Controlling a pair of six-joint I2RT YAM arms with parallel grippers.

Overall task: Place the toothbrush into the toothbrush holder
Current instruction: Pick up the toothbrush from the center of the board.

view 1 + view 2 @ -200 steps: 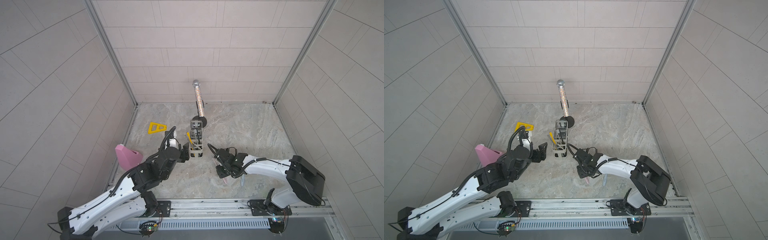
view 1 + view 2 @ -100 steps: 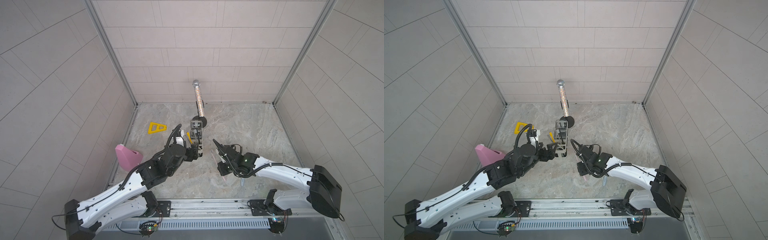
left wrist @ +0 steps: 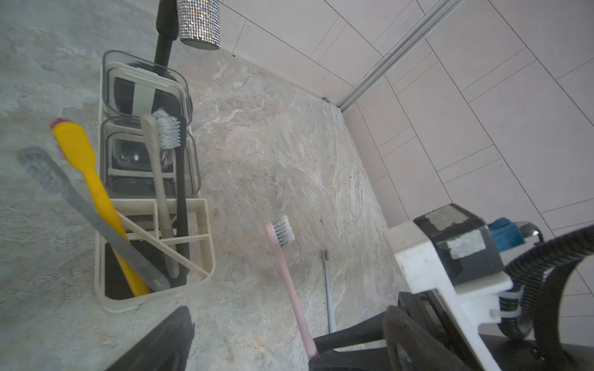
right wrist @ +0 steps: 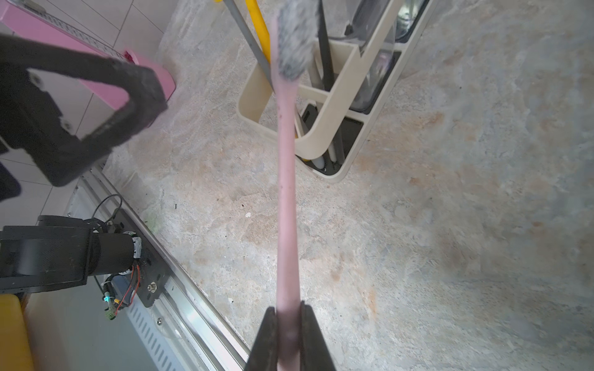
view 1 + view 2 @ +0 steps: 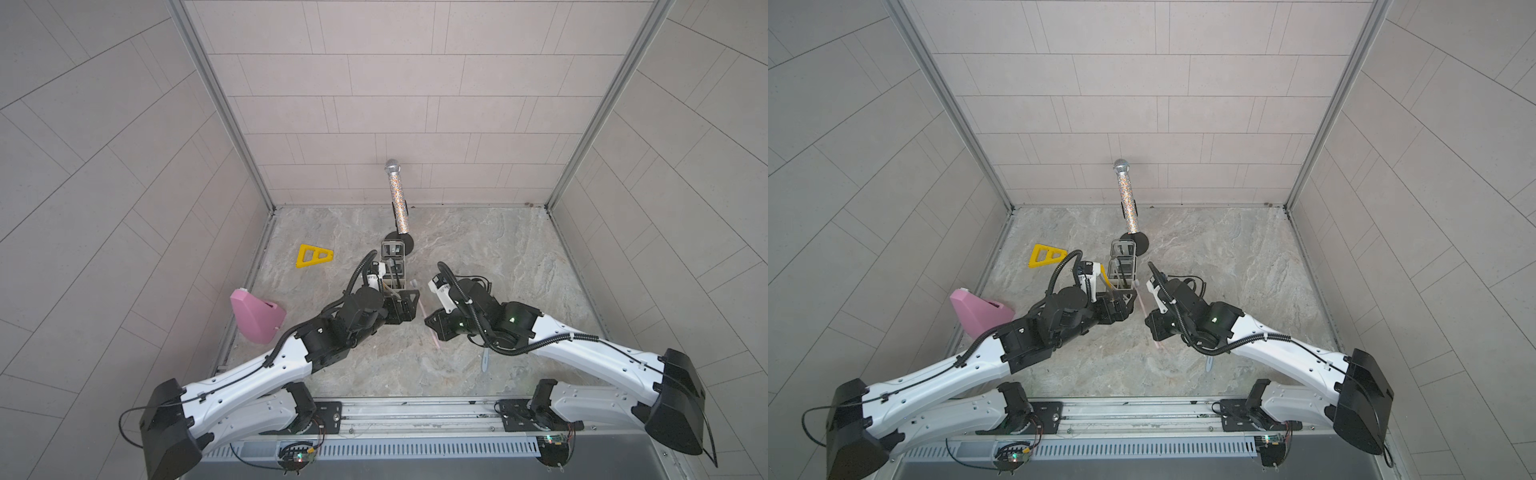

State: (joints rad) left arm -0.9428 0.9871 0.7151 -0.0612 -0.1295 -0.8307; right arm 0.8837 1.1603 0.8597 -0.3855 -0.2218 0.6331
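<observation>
The pink toothbrush with grey bristles is held by its handle in my shut right gripper, off the floor. Its head points at the near right corner of the toothbrush holder, just outside it. The holder is a cream rack whose near section has yellow, grey, beige and black brushes standing in it. Its two farther sections hold clear cups. My left gripper stands open in front of the holder, close to the left of the pink handle, with nothing in it.
A light blue toothbrush lies on the stone floor near the right arm. A glittery microphone on a black round stand rises behind the holder. A yellow triangle and a pink block lie at the left wall.
My right gripper has lifted the pink toothbrush off the floor and swung its head toward the holder. My left gripper has moved right, to in front of the holder's near end, and opened wider.
</observation>
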